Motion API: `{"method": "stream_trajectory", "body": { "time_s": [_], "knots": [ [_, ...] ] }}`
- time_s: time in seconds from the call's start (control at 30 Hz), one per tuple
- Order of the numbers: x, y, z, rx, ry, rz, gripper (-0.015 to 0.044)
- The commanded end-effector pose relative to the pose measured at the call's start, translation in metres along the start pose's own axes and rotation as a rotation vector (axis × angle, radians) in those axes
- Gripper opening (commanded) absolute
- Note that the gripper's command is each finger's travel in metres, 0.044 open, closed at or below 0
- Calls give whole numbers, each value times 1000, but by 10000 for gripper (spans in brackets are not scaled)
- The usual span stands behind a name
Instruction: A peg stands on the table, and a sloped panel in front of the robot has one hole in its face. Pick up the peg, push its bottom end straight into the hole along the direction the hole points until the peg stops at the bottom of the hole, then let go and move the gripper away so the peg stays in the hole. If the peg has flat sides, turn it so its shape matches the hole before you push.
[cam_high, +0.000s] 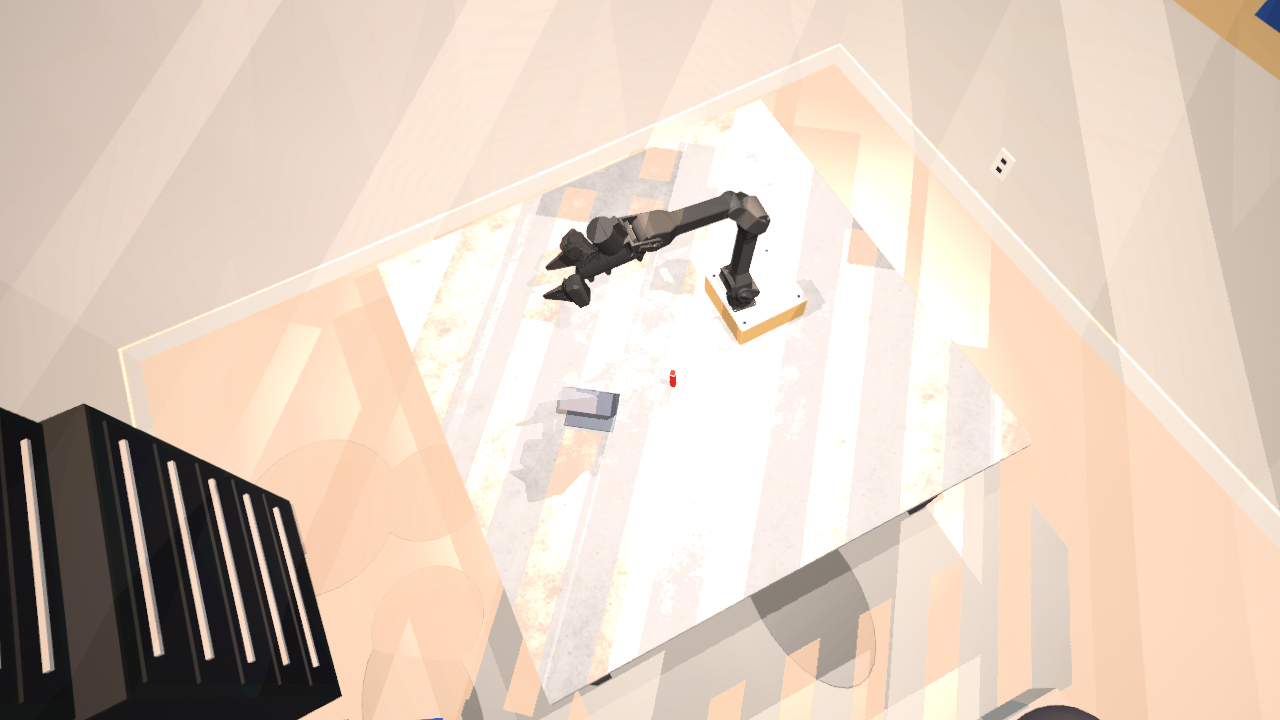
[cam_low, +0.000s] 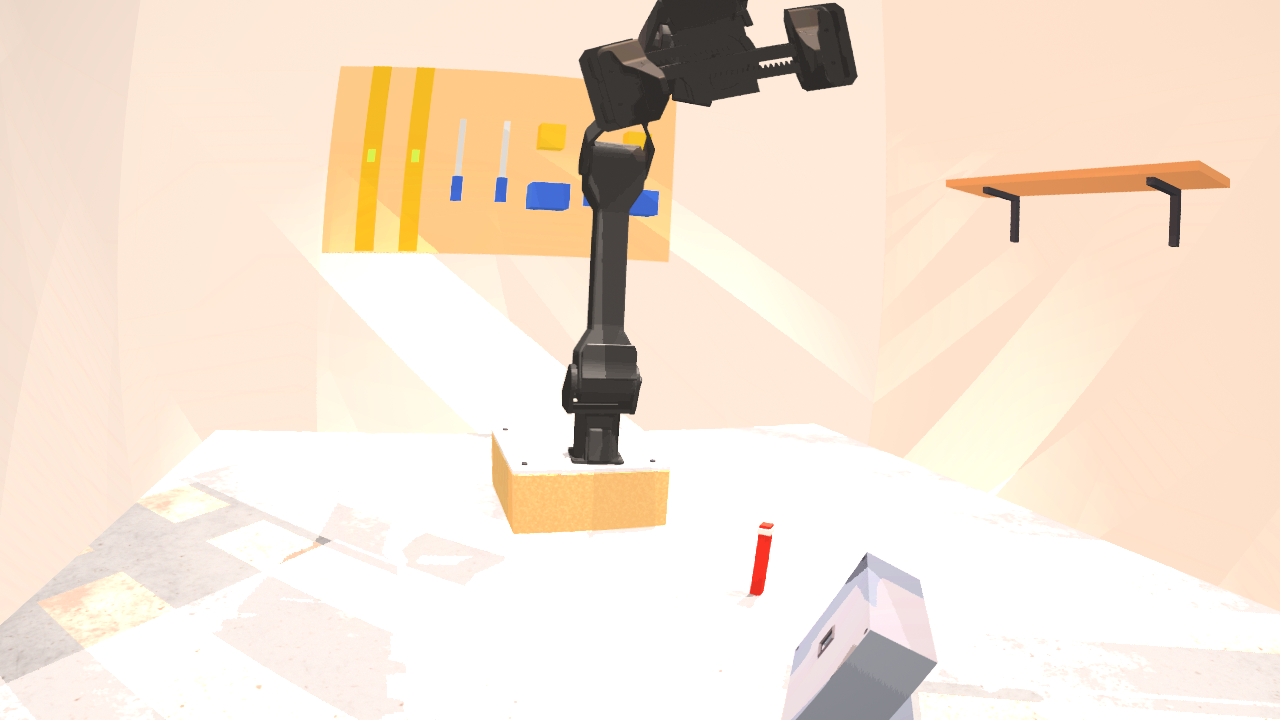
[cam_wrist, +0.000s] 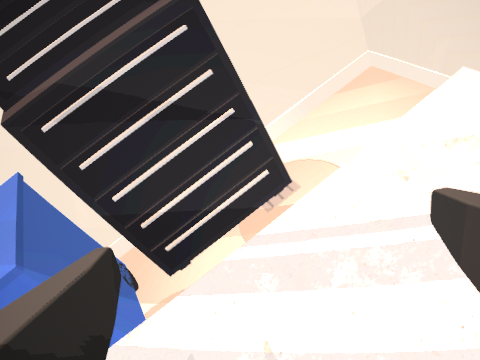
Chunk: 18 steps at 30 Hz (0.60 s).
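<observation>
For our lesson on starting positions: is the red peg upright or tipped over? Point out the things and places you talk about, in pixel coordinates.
Upright: the exterior view shows the red peg (cam_high: 673, 379) (cam_low: 760, 562) standing on its lower end, white-banded end uppermost.

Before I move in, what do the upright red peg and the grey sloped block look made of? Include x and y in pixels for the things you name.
Red square-sided peg (cam_high: 673, 379) (cam_low: 760, 562): perhaps painted plastic, judging by its even, saturated colour.

Grey sloped block (cam_high: 588, 402) (cam_low: 881, 640): possibly painted metal or plastic; smooth, plain faces leave it open.

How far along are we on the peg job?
Nothing of the insertion looks done: the red peg stands upright on the table, apart from the sloped panel, whose hole shows no peg. In hand: nothing; the gripper is open, raised well above the table. Left: grasp, match to the hole, insert fully, release, withdraw.
</observation>
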<state>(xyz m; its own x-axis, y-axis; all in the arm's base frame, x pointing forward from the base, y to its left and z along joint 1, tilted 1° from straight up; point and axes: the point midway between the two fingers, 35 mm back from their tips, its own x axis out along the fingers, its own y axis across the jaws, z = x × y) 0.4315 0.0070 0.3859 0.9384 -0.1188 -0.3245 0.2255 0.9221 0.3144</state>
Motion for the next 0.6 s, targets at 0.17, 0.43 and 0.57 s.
{"method": "stream_trajectory", "body": {
  "time_s": [0.17,0.43,0.57],
  "knots": [
    [16,16,-87,-218,247,43,440],
    [12,24,-166,-425,465,105,440],
    [5,25,-204,-530,572,142,440]
  ]
}}
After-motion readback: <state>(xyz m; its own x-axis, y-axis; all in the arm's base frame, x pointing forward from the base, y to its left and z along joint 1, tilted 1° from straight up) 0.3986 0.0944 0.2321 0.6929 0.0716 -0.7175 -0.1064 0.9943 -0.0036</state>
